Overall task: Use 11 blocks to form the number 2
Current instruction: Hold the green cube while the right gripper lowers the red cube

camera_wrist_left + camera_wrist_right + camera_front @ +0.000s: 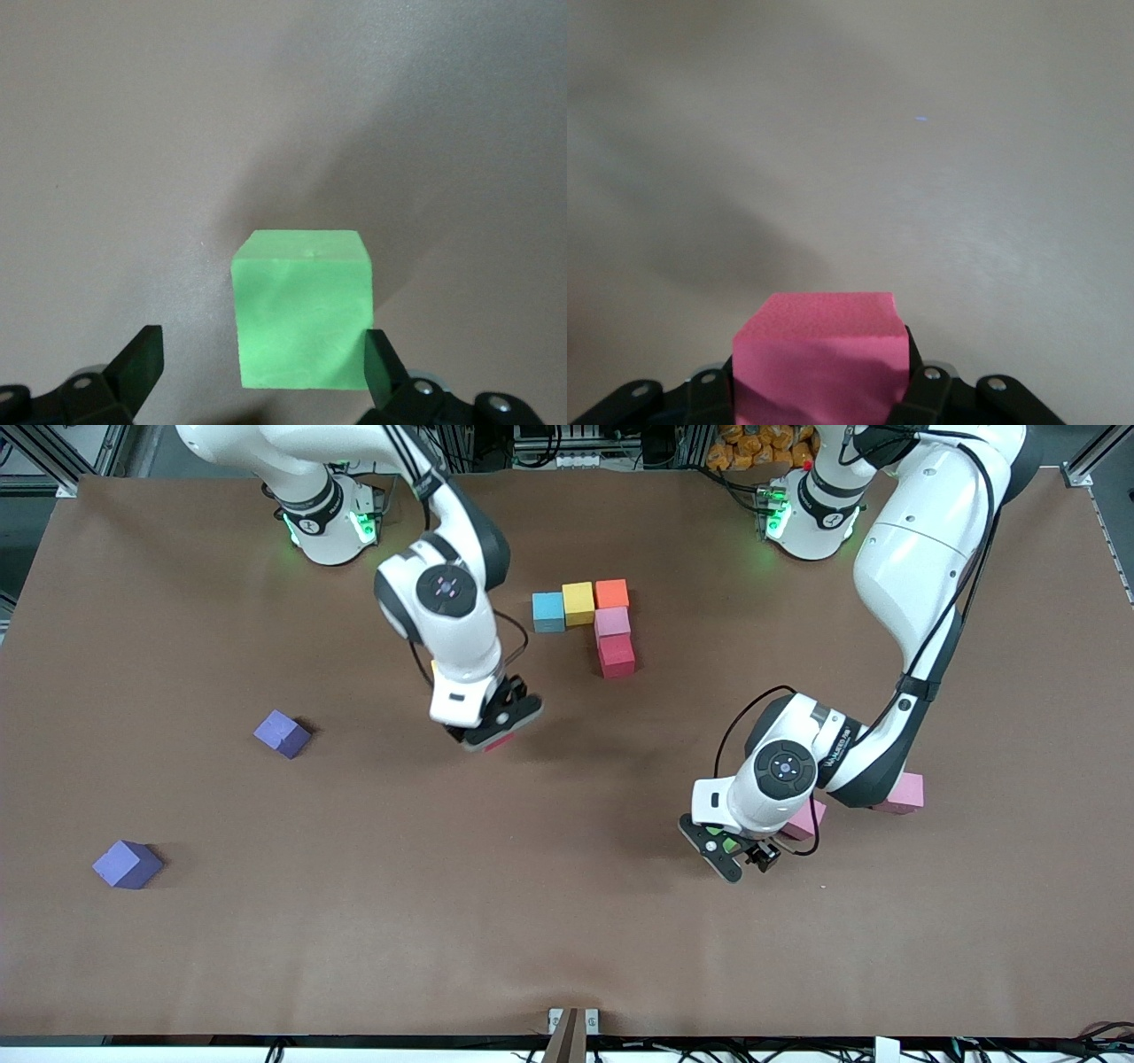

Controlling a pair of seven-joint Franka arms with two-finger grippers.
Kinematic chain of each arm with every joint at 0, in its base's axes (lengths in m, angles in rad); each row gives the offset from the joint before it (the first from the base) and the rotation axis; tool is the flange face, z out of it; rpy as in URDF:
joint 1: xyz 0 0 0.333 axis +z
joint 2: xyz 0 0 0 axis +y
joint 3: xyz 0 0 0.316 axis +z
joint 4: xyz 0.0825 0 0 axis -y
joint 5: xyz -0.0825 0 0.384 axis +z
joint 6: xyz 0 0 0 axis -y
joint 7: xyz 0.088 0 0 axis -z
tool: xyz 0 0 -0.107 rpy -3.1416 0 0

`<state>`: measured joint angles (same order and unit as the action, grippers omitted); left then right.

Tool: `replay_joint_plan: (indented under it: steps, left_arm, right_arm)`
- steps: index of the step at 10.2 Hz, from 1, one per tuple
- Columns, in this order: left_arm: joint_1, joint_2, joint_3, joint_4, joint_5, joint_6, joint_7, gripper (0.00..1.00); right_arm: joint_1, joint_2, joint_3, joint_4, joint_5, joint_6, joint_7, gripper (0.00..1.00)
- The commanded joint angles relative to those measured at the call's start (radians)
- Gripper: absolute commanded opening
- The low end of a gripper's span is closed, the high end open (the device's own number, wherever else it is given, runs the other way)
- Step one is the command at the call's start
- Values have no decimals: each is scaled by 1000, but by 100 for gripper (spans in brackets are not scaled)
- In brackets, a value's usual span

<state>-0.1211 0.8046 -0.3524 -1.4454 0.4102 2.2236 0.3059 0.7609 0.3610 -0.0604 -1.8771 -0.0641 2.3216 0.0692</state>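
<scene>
Five blocks touch in an L: blue (548, 611), yellow (578, 602) and orange (612, 593) in a row, with pink (612, 622) and red (616, 655) running from the orange one toward the front camera. My right gripper (492, 735) (819, 394) hangs over bare table beside this group, shut on a pinkish-red block (500, 742) (819, 359). My left gripper (737, 852) (261, 363) is low and open, its fingers (142, 359) either side of a green block (726, 841) (301, 310) resting on the table. That block lies closer to one finger.
Two purple blocks (283, 733) (128, 864) lie loose toward the right arm's end. Two pink blocks (902, 793) (804, 819) sit by the left arm's wrist, partly hidden by it. The brown table (354, 921) runs to an edge near the front camera.
</scene>
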Motion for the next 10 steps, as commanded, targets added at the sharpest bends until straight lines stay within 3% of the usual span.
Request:
replay_joint_plan:
  steps: [1,5,8,10]
  left_arm:
    - [1,-7,-8,0,-23,2,-19,100]
    - [0,7,-10,-4,-62,11,-48,100]
    - [-11,22,-2,-6,-62,37,-48,100]
    - [-11,31,3,-7,-54,37,-47,100]
  right_arm:
    - [58,-33,8,-57,-66,13,-115,62]
    - [104,-28,77,-108,-86,18,-199,57]
    - [123,-11,79,-111,-94,44,-256,57]
    - [141,32,79,-109,-94,134,-272,57]
